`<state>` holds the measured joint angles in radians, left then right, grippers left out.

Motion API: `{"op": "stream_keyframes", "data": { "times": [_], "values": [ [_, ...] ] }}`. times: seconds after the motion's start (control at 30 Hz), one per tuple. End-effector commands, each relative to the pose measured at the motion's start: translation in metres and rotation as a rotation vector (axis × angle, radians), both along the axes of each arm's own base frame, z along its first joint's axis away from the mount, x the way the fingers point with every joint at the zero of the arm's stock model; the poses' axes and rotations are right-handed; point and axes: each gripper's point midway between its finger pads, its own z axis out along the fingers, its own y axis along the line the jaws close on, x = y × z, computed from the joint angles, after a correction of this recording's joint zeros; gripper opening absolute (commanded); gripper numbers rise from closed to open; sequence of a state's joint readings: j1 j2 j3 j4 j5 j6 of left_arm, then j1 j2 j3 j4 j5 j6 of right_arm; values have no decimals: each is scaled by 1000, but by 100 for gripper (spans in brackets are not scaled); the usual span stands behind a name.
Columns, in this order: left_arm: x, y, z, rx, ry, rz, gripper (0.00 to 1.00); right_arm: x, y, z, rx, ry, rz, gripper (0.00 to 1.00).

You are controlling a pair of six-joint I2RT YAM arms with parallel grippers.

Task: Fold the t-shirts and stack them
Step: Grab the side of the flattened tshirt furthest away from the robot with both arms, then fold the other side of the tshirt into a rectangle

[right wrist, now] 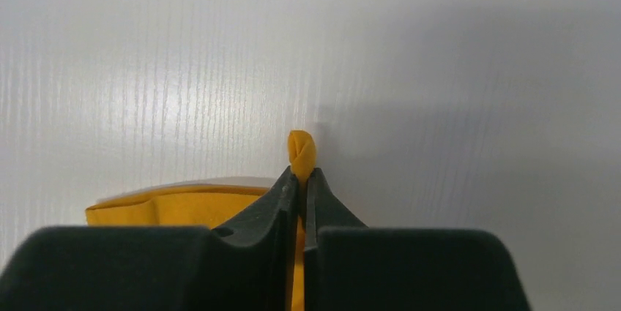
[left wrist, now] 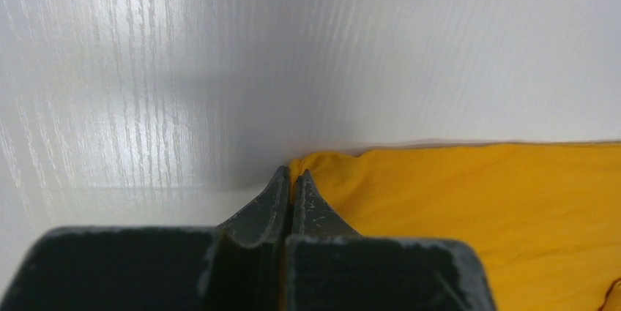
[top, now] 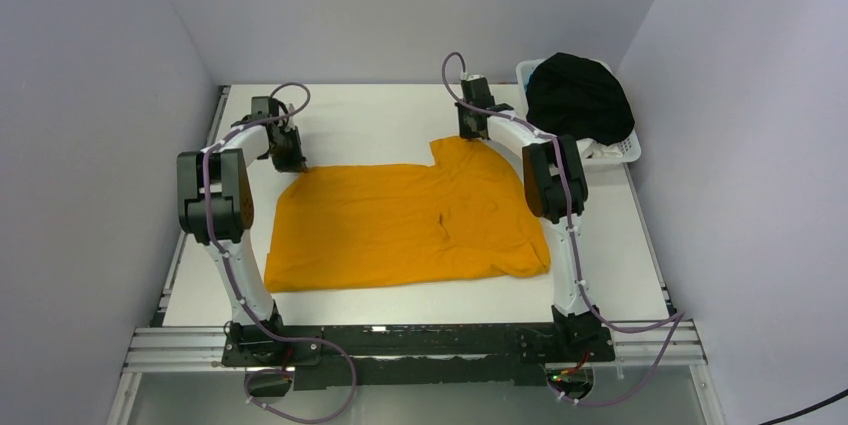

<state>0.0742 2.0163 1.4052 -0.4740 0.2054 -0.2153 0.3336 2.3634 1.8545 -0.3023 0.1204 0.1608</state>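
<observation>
A mustard-orange t-shirt lies spread flat on the white table. My left gripper is at its far left corner, shut on a pinch of the orange cloth that shows between the fingertips. My right gripper is at the shirt's far right corner, shut on a small roll of orange cloth that sticks out past its tips. A black t-shirt is heaped in the basket at the back right.
The white plastic basket stands at the table's back right corner, close to the right arm. Grey walls close in the table on the left, back and right.
</observation>
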Motion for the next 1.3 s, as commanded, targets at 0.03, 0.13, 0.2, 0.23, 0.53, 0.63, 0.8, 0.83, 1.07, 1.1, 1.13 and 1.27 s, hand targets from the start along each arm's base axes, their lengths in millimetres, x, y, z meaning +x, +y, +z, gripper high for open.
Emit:
{"op": "stream_keyframes", "data": {
  "times": [0.03, 0.13, 0.2, 0.23, 0.53, 0.63, 0.8, 0.83, 1.07, 1.1, 1.13, 1.27],
  "values": [
    [3, -13, 35, -45, -110, -4, 0, -3, 12, 37, 21, -70, 43, 0],
    [-3, -22, 46, -58, -157, -30, 0, -20, 17, 67, 52, -115, 80, 0],
    [-9, -25, 51, -50, -175, -40, 0, -36, 22, 78, 81, -125, 108, 0],
    [-13, -26, 53, -43, -180, -42, 0, -45, 24, 82, 95, -129, 118, 0],
    [-51, -34, 61, -24, -225, -34, 0, -129, 24, 108, 74, -151, 119, 0],
    [-66, -31, 64, -17, -243, -9, 0, -154, 23, 121, 74, -168, 123, 0],
    [-94, -28, 67, -16, -282, 34, 0, -190, 7, 129, 71, -165, 89, 0],
    [-98, -28, 69, -20, -294, 40, 0, -197, 1, 127, 65, -159, 71, 0],
    [-122, -27, 71, -22, -334, 69, 0, -226, -27, 125, 39, -148, 10, 0],
    [-125, -26, 70, -19, -332, 75, 0, -229, -29, 127, 40, -153, 5, 0],
    [-128, -25, 69, -16, -330, 78, 0, -232, -31, 128, 42, -153, 1, 0],
    [-139, -27, 66, -27, -342, 69, 0, -245, -39, 127, 44, -149, -13, 0]
  ]
}}
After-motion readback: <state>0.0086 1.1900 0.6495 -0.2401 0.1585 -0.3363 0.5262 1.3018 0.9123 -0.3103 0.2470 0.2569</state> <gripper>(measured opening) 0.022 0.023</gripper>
